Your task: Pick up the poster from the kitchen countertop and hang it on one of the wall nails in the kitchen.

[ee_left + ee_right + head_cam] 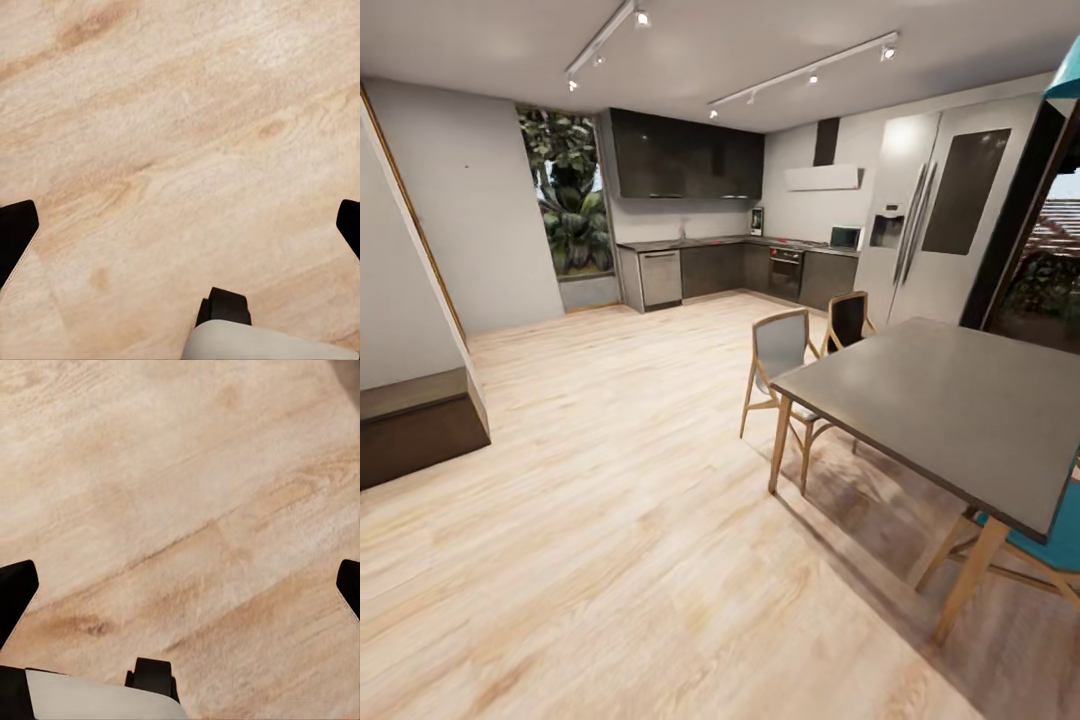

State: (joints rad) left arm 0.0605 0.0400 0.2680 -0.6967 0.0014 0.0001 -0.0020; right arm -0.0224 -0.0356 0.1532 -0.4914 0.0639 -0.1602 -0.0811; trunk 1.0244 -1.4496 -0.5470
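Observation:
The kitchen countertop (705, 242) runs in an L along the far walls, grey above dark cabinets, with an oven (785, 272) set below it. The poster is too far off to make out on it. In the left wrist view my left gripper (180, 232) is open, its black fingertips (16, 232) far apart over bare wood floor. In the right wrist view my right gripper (180, 592) is open in the same way, black fingertips (16, 594) wide apart above the floor, nothing between them.
A grey dining table (960, 400) with wooden chairs (780, 350) stands at the right. A tall steel fridge (930, 220) stands behind it. A dark low ledge (420, 425) juts out at the left. Light wood floor (610, 420) stretches toward the kitchen.

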